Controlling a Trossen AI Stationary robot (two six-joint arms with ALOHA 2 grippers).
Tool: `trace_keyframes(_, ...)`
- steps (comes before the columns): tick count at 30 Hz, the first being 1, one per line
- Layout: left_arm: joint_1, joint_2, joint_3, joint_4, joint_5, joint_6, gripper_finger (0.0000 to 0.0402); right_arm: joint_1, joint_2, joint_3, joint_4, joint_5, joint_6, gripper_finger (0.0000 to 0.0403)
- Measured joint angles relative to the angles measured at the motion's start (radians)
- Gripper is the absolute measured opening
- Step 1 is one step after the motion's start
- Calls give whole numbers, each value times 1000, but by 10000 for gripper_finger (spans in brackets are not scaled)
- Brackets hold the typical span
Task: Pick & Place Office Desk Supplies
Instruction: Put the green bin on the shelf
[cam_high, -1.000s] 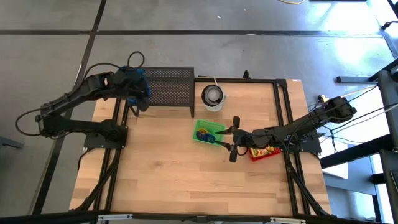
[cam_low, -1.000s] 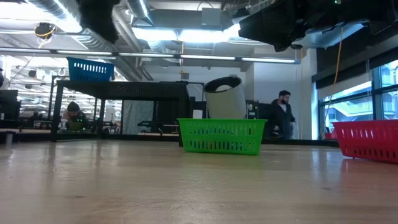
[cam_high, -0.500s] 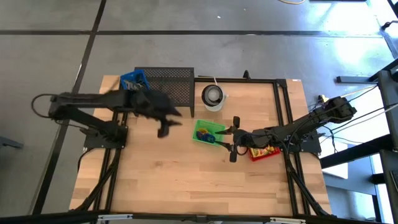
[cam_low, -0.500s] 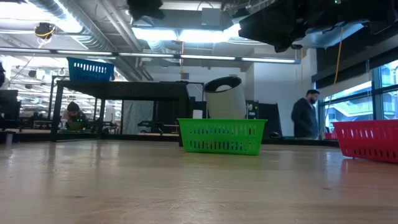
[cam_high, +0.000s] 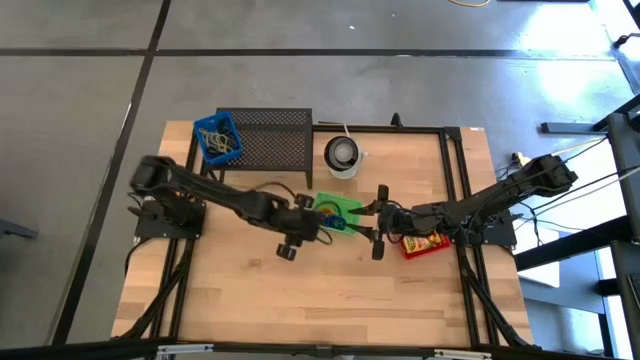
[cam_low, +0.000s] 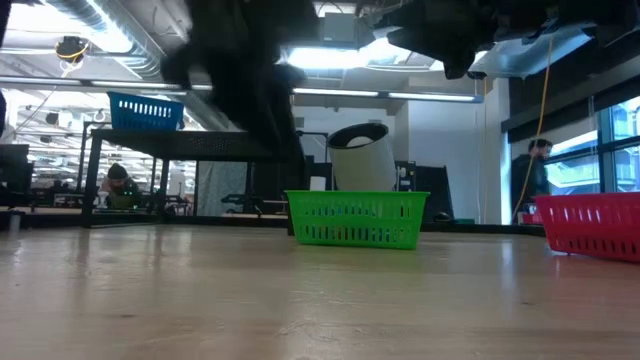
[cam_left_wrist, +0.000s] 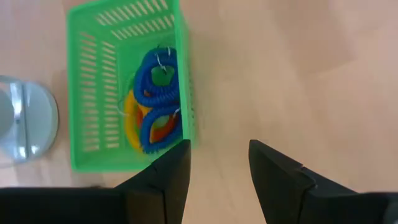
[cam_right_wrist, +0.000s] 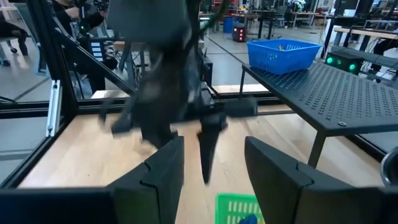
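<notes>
Two grippers are seen close to the green basket (cam_high: 334, 212), which stands near the middle of the wooden table (cam_high: 250, 300). The left gripper (cam_high: 290, 244) is held above the bare wood just beside the basket's left edge, its fingers (cam_left_wrist: 171, 171) parted with nothing between them. The right gripper (cam_high: 378, 222) is held at the basket's opposite side, its fingers (cam_right_wrist: 163, 163) likewise spread and empty. Blue coiled loops (cam_left_wrist: 158, 87) are seen lying inside the green basket, over yellow and orange items (cam_left_wrist: 155, 124) that cannot be made out further. A red basket (cam_high: 425, 244) with yellow contents is partly covered by the right arm. A blue basket (cam_high: 218, 138) holding more loops rests on the black mesh rack (cam_high: 270, 140) at the table's far edge, and the round white container (cam_high: 343, 155) stands just beside that rack. A person (cam_low: 530, 180) is visible in the room behind the table
</notes>
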Motion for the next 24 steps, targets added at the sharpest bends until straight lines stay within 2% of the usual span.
trace_keyframes(4,-9,93,0,82,-130,72,146,0,0,0,-16,0,0,169)
trace_keyframes(8,-10,130,0,127,-240,95,136,0,0,0,-25,0,-10,169)
trace_keyframes(10,-6,141,0,139,-220,72,132,0,0,0,-26,0,-25,169)
trace_keyframes(15,13,167,0,157,-60,23,123,0,0,0,-32,2,-27,169)
trace_keyframes(24,32,179,0,210,-109,19,98,0,0,0,-32,4,-27,169)
